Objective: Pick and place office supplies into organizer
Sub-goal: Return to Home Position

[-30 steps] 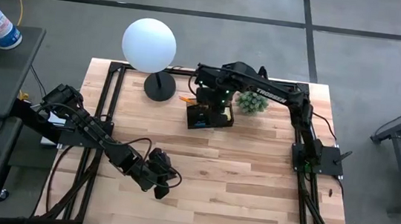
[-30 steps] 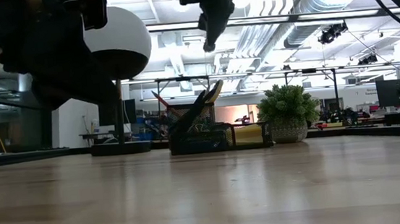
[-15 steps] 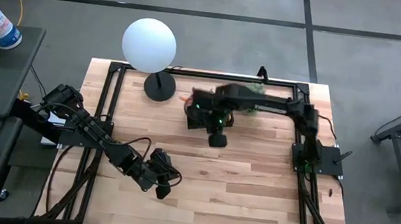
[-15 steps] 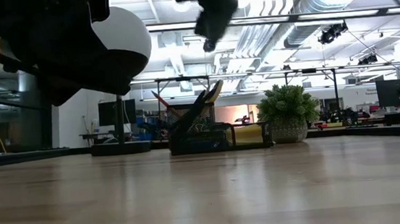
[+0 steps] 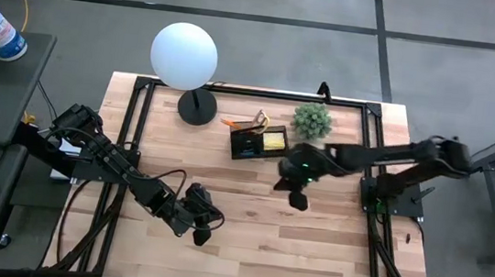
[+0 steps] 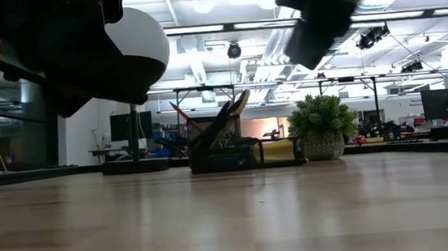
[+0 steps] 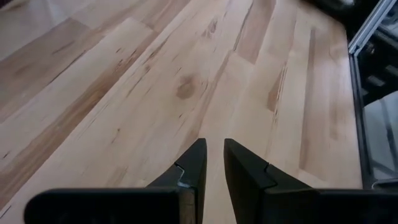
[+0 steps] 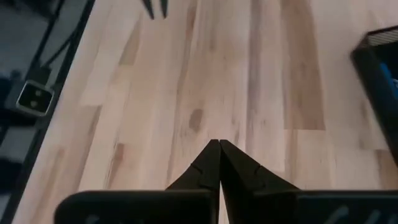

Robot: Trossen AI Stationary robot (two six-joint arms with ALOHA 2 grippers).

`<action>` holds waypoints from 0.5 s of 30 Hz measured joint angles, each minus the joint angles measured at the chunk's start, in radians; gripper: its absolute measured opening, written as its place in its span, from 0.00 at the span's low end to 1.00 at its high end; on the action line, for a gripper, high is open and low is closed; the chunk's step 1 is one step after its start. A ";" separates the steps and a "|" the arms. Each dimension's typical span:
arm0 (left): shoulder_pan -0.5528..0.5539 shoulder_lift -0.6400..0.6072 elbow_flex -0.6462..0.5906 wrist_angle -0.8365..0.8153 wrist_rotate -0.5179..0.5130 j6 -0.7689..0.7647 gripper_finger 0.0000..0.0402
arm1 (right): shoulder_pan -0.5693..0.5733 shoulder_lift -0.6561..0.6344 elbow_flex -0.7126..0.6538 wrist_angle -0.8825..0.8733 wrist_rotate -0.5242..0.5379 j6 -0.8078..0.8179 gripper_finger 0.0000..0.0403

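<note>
The black organizer (image 5: 254, 143) stands on the table at the far middle; a corner of it shows in the right wrist view (image 8: 378, 62). In it are a yellow sticky-note pad (image 5: 273, 141), yellow-handled scissors (image 6: 237, 106) and orange pencils (image 5: 231, 121) that stick up and lean out. My right gripper (image 5: 296, 199) hangs shut and empty above the table, nearer and to the right of the organizer (image 6: 247, 153). My left gripper (image 5: 201, 233) waits low at the near left, its fingers (image 7: 194, 163) a narrow gap apart with nothing between them.
A white globe lamp (image 5: 184, 55) on a black base stands at the far left. A small green potted plant (image 5: 312, 120) sits right of the organizer. Bare wood lies between the two grippers and along the near edge.
My right gripper has drawn away from above the organizer, going down and toward the table's near and right edges, and has tipped up, away from straight down. The things in the organizer have stayed where they were.
</note>
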 joint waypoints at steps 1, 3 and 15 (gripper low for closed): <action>0.003 0.000 0.000 0.009 -0.005 0.000 0.12 | 0.006 -0.036 -0.053 0.052 0.016 0.026 0.00; 0.014 0.000 0.000 0.046 -0.003 0.000 0.12 | 0.014 -0.106 -0.162 0.161 0.032 0.070 0.00; 0.179 0.000 0.000 0.491 0.028 0.264 0.12 | -0.016 -0.384 -0.622 0.683 -0.028 0.250 0.00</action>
